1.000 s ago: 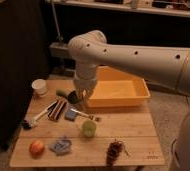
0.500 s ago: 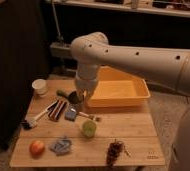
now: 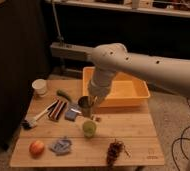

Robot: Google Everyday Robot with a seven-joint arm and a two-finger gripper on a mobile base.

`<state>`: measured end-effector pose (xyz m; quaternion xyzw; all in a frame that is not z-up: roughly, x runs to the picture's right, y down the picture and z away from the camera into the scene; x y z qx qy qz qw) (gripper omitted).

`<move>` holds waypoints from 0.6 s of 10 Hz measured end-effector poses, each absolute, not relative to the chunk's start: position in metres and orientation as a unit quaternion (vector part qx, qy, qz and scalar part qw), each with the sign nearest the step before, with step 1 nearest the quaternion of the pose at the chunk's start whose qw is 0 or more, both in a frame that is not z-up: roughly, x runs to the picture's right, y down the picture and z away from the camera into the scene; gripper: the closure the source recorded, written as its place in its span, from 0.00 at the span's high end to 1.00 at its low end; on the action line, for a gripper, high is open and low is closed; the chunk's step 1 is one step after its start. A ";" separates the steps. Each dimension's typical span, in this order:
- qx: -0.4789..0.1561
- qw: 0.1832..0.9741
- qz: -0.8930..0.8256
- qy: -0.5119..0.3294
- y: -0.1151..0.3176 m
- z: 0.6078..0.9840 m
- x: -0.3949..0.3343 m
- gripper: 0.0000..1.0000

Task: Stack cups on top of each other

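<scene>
Over the wooden table (image 3: 133,131) in a dim room, claw (image 3: 90,101) pinches metal cup (image 3: 84,108).

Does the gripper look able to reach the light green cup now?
Probably yes. The gripper, shut on the metal cup, hangs just behind the light green cup, and nothing tall stands between them.

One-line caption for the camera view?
Gripper holds the metal cup just behind the green cup; the white cup stands far left.
</scene>
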<state>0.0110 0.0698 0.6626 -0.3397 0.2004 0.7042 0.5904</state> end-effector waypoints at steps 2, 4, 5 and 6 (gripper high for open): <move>-0.352 0.588 0.699 0.204 0.086 0.673 0.012 0.00; -0.356 0.586 0.696 0.212 0.099 0.678 0.015 0.00; -0.356 0.589 0.693 0.214 0.102 0.677 0.014 0.00; -0.357 0.591 0.690 0.216 0.107 0.675 0.013 0.00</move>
